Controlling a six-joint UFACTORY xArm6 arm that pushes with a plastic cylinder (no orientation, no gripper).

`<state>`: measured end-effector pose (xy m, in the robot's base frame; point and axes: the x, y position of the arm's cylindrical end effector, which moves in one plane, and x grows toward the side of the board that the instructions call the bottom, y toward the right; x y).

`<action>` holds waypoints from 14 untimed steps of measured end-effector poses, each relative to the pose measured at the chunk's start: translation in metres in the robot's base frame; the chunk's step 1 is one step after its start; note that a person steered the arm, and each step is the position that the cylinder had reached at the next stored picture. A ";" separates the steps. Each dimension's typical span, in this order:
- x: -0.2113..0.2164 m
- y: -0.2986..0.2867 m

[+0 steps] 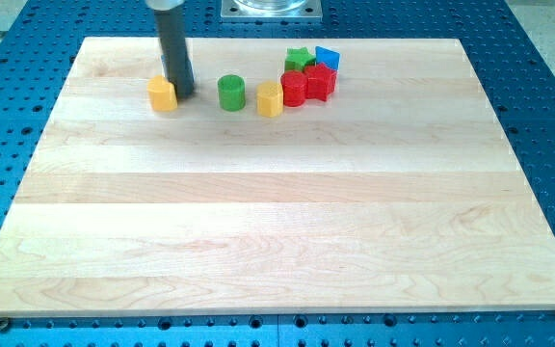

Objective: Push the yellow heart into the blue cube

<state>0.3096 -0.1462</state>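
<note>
Yellow heart [163, 94] touches my tip [183, 93], tip at its 3 o'clock. Blue cube [327, 59] right up close, 2 o'clock. No fingers: bare rod.

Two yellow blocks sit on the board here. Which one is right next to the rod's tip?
The yellow block at the view's left, with my tip right beside it. The other yellow block lies farther right, past the green cylinder.
</note>
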 end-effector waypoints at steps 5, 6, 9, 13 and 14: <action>0.041 -0.008; -0.006 0.026; -0.033 0.050; -0.043 -0.021; 0.003 0.003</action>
<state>0.3129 -0.1429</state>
